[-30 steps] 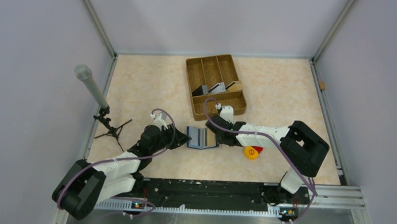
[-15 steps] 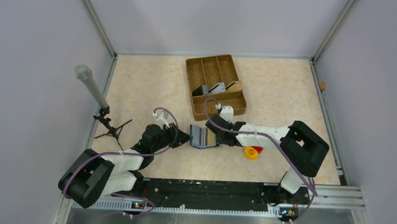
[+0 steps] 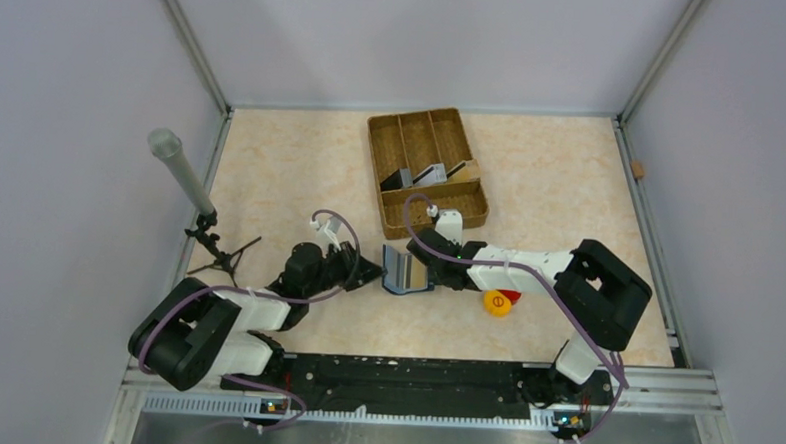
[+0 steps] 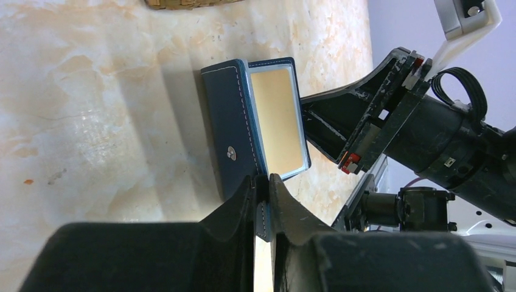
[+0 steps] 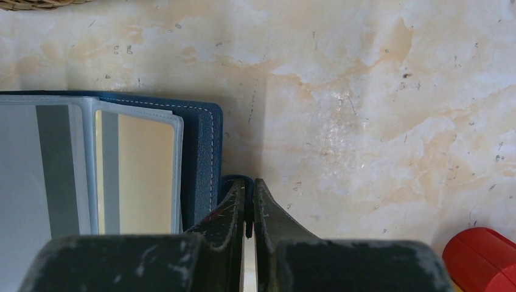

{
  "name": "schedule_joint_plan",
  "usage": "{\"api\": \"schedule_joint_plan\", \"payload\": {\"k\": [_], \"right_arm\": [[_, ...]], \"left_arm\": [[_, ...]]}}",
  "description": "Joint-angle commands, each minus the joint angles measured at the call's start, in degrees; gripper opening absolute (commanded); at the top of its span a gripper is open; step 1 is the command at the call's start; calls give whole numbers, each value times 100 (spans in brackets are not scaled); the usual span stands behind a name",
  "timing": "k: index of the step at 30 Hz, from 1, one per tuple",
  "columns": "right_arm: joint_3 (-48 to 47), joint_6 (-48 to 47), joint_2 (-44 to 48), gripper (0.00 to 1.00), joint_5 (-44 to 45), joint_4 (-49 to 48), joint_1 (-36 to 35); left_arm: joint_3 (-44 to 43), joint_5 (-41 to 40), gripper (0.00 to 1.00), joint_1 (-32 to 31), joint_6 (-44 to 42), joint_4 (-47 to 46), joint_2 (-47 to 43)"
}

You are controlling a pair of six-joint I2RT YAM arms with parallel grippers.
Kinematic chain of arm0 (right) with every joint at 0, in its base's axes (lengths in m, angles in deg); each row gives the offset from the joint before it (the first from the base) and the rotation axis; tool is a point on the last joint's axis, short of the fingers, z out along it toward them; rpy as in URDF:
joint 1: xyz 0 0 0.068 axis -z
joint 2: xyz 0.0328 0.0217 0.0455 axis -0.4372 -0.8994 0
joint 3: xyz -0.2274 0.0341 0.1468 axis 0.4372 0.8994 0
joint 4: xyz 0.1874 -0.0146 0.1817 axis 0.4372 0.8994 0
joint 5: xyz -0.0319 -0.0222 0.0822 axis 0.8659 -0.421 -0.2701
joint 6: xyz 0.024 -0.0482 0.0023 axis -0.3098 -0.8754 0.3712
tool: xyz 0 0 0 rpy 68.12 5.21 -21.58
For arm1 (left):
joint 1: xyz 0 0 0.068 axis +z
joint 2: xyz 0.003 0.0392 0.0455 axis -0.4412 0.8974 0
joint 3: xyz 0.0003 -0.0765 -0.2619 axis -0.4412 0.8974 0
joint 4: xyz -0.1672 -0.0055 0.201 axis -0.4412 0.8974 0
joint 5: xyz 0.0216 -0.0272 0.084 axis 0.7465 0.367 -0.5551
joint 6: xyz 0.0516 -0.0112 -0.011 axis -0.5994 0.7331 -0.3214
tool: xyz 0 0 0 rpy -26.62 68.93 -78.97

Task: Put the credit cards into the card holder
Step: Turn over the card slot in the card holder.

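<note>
The navy card holder (image 3: 404,271) lies between my two grippers in front of the tray. My left gripper (image 3: 371,275) is shut on the edge of its left cover (image 4: 234,137), which stands raised. My right gripper (image 3: 430,275) is shut on the snap tab (image 5: 243,185) at its right edge. Inside it, clear sleeves hold a grey card (image 5: 36,176) and a gold-faced card (image 5: 146,176). The gold card also shows in the left wrist view (image 4: 277,118). More grey credit cards (image 3: 431,174) stand in the brown tray.
The brown woven divided tray (image 3: 450,206) sits just behind the holder. A yellow round piece (image 3: 497,305) and a red one (image 5: 481,258) lie under my right arm. A microphone (image 3: 181,171) on a small tripod (image 3: 222,257) stands at the left.
My left gripper has moved right and lifted the holder's left cover, so the holder is narrower from above. The right arm has stayed put.
</note>
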Motion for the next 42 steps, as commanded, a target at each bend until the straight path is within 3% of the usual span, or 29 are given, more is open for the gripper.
{"api": "schedule_joint_plan", "payload": {"k": [1,5,8,15,22,27,32,37,42], "right_arm": [[176,74,-349,0,-229,321,38],[148,75,-327,0,-199,377,38],[93,64,-184,0,-108,528,35],[-140,23,296,44,317,1147,41],[-332,-58,748,53,404,1383,11],[-527,-141,1069,60,509,1400,-181],[-342,-334,1263,61,84,754,-306],[100,-606,1224,65,-1096,-553,-319],[263,-631,1005,70,-1298,-1241,-421]], "left_arm": [[-110,123,13,-25,-36,-276,23],[-122,197,0,-20,-51,-302,60],[-168,198,0,-23,-83,-205,58],[-467,-179,0,-23,-334,1021,-254],[-754,-390,0,-21,-657,2016,-542],[-790,-263,0,-18,-663,1965,-466],[-775,-174,0,-23,-588,1853,-462],[-656,-139,0,-25,-527,1698,-668],[-616,-80,0,-19,-469,1697,-829]]}}
